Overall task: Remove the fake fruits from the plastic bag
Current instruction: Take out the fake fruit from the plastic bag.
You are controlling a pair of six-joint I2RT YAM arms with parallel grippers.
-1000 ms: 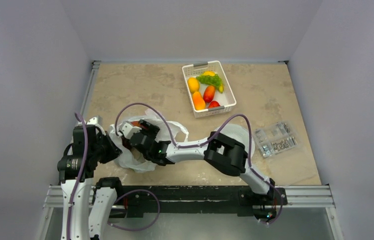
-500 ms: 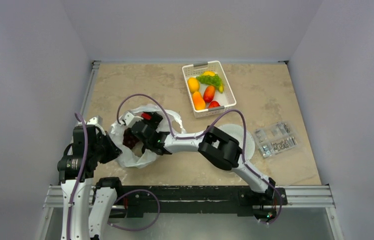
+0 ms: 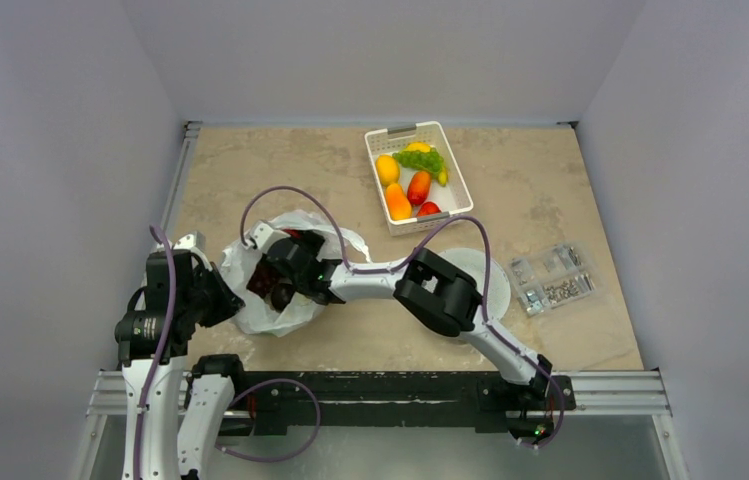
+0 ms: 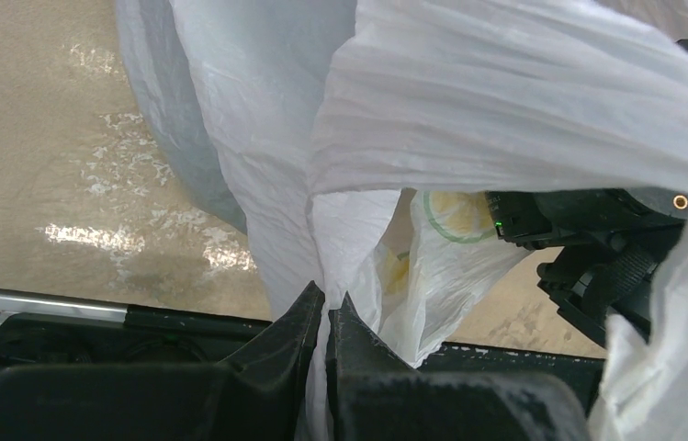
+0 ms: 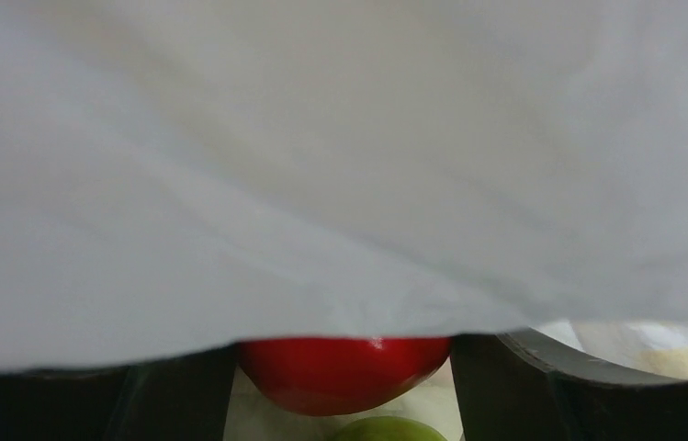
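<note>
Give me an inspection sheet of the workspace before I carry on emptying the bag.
Surface: beige marbled table, nothing seen wrong.
Job's things: plastic bag crumpled at near left, with a red fruit and a green fruit inside; other fruits lie in the white basket.
Clutter: clear parts box and white disc at right.
End effectors: left end effector shut, pinching the bag's film; right end effector inside the bag, with the red fruit filling the gap between its fingers.
Cables: purple cable arches over the bag; no snag seen.
Surroundings: plain walls on three sides.
</note>
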